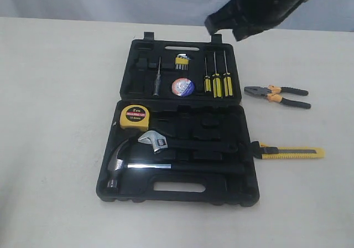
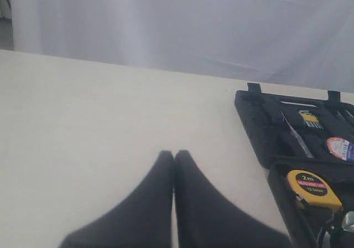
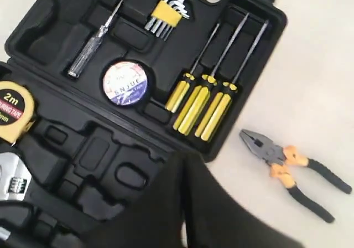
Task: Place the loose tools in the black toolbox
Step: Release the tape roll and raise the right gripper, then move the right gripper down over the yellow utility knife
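The black toolbox [image 1: 232, 197] lies open in the middle of the table. A yellow tape measure [image 1: 134, 117] sits in its lower half, and a small tape roll [image 1: 182, 87] in its lid. Pliers [image 1: 276, 96] with black-orange handles lie on the table to the right of the lid. A yellow-black utility knife [image 1: 290, 152] lies lower right, with one end against the box. My right gripper [image 3: 184, 156] is shut and empty, hovering over the box's right edge [image 3: 99, 148], near the pliers [image 3: 287, 168]. My left gripper [image 2: 174, 154] is shut and empty over bare table, left of the box [image 2: 254, 126].
A claw hammer [image 1: 119, 162] and an adjustable wrench [image 1: 157, 141] rest in the box's lower half. Three yellow-handled screwdrivers [image 1: 217, 84], hex keys [image 1: 182, 62] and a thin tester [image 1: 157, 76] sit in the lid. A pale curtain hangs behind the table.
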`<act>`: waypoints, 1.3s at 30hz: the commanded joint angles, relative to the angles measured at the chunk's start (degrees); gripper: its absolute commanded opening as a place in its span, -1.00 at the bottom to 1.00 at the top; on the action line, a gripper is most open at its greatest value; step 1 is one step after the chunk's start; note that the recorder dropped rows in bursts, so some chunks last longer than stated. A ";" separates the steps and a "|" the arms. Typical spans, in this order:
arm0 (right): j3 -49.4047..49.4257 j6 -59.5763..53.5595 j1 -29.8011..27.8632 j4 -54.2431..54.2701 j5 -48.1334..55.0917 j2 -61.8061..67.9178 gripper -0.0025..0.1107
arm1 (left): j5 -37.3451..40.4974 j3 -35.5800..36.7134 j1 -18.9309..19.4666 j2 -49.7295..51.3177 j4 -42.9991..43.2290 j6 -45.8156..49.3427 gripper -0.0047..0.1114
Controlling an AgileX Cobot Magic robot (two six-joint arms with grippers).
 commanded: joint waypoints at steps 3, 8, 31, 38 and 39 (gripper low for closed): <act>8.41 -0.14 -3.72 -0.26 1.11 -11.81 -0.96 | 0.04 -0.30 -0.33 0.23 0.27 0.02 -0.92; 15.30 0.10 -5.14 0.00 1.81 -18.97 -0.96 | 0.04 -0.30 -0.33 0.23 0.27 0.02 -0.92; 21.89 -3.59 -5.14 0.64 4.72 -29.86 -0.96 | 0.04 -0.30 -0.33 0.23 0.27 0.02 -0.92; 22.96 1.32 -5.14 3.31 4.81 -29.09 -0.96 | 0.04 -0.30 -0.33 0.23 0.27 0.02 -0.92; 23.04 1.45 -5.03 3.69 4.12 -29.09 -0.96 | 0.04 -0.30 -0.33 0.23 0.27 0.02 -0.92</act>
